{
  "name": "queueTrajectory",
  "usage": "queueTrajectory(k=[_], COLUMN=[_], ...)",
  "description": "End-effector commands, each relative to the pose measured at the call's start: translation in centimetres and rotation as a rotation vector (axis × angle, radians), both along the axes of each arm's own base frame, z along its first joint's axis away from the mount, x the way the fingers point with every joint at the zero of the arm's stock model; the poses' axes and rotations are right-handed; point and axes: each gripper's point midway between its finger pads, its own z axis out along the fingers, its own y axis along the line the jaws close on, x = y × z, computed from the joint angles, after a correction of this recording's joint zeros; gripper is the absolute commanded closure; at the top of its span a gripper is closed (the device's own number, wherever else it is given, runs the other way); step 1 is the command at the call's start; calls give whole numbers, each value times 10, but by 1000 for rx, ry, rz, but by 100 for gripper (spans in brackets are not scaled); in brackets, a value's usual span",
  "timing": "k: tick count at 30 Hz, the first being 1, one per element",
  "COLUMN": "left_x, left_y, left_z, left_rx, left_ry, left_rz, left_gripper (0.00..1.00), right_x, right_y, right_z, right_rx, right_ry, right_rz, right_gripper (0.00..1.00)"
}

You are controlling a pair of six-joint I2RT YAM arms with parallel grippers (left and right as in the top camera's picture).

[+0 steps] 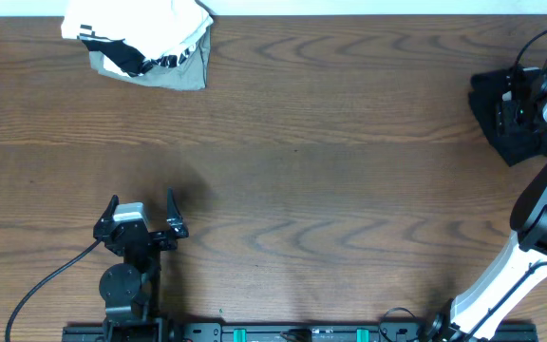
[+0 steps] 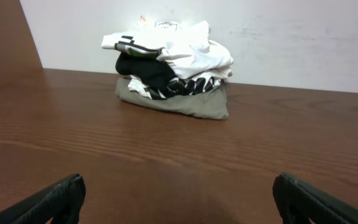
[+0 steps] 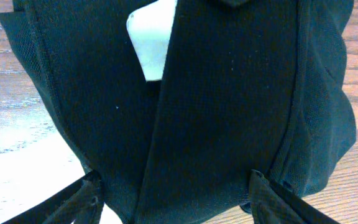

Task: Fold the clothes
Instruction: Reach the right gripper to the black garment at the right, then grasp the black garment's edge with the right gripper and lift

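We see the black garment (image 1: 503,112) bunched, with no fold made yet, at the desk's (image 1: 330,190) right edge, our right claw (image 3: 176,182) straddling it, grip uncertain, while our left claw (image 1: 141,201) sits spread wide, empty.

Nothing here can actually be read. The black garment (image 3: 229,93) carries a white tag (image 3: 151,37) tucked between its folds, and the part of the tag that shows looks blank in the right wrist view. On the far bundle (image 2: 173,68), a black strip (image 2: 188,87) with white lettering runs along a folded edge, but the characters are too small and crumpled to make out. A small dark printed mark (image 2: 165,25) sits on the white cloth at the top of that bundle, likewise too small to read.
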Motion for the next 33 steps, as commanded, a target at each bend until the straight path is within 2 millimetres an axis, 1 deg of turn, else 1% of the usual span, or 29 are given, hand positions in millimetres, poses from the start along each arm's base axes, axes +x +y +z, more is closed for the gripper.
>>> queueTrajectory(k=[1, 4, 5, 6, 9, 10, 12, 14, 15, 17, 20, 23, 24, 25, 27, 28, 31, 33], left_x=[-1, -1, -1, -1, -1, -1, -1, -1, -1, -1, -1, -1, -1, -1, -1, -1, -1, -1], left_y=[5, 5, 5, 5, 5, 5, 5, 5, 5, 5, 5, 5, 5, 5, 5, 5, 5, 5], left_z=[-18, -18, -18, -18, -18, -18, -18, -18, -18, -18, -18, -18, -18, -18, -18, -18, -18, -18], left_rx=[18, 17, 18, 18, 17, 18, 17, 18, 18, 18, 18, 17, 18, 17, 18, 18, 18, 17], left_ry=[48, 48, 48, 48, 48, 48, 48, 48, 48, 48, 48, 48, 48, 48, 48, 48, 48, 48], left_rz=[25, 25, 25, 25, 25, 25, 25, 25, 25, 25, 25, 25, 25, 25, 25, 25, 25, 25], left_gripper=[2, 2, 2, 2, 2, 2, 2, 2, 2, 2, 2, 2, 2, 2, 2, 2, 2, 2], right_x=[1, 0, 0, 0, 3, 3, 4, 5, 6, 8, 12, 18, 20, 21, 22, 21, 18, 16], right_y=[-2, -2, -2, -2, -2, -2, -2, -1, -1, 1, 5, 14, 19, 22, 33, 43, 67, 85], right_z=[-9, -14, -14, -14, -11, -10, -6, -1, 3, 13, 35, 68, 82, 91, 116, 131, 156, 166], right_rx=[-2, 2, 4, 7, 9, 10, 15, 20, 22, 26, 40, 47, 46, 47, 51, 63, 96, 122], right_ry=[15, 26, 26, 21, 1, -3, -18, -36, -47, -78, -141, -226, -258, -279, -334, -364, -408, -425], right_rz=[-8, -14, -19, -31, -57, -62, -89, -116, -128, -155, -214, -253, -255, -256, -260, -269, -286, -292], right_gripper=[31, 46, 52, 61, 78, 81, 85, 95, 99, 99, 99, 99, 99, 99, 99, 99, 99, 99])
